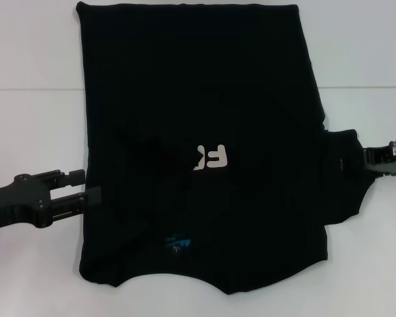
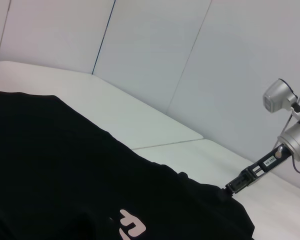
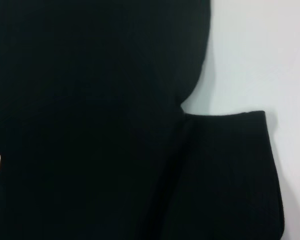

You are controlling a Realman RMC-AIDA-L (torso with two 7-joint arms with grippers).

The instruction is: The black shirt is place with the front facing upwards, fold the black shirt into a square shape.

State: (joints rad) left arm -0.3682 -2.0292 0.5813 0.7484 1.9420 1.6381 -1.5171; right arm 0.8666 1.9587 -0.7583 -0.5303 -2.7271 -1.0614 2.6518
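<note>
Lying flat across the middle of the white table point(image 1: 33, 132), front up, the black shirt point(image 1: 198, 99), with the neck opening at six o'clock, the hem at twelve o'clock, and the left side already folded inward so only part of the off-white lettering point(image 1: 211, 158) is showing near centre. Peeking out just above the collar at about six o'clock, the small blue neck label point(image 1: 177, 243). Sticking out flat at three o'clock, the one visible sleeve point(image 1: 343, 178). Reaching in from nine o'clock, the left gripper point(image 1: 91, 186), fingers parted one above the other, tips hovering above the folded edge, nothing visibly clamped between them. Sitting at three o'clock against the sleeve's outer edge, the right gripper point(image 1: 373, 160); cannot tell whether pinching the cloth or parted, tips being lost against the black fabric.
</note>
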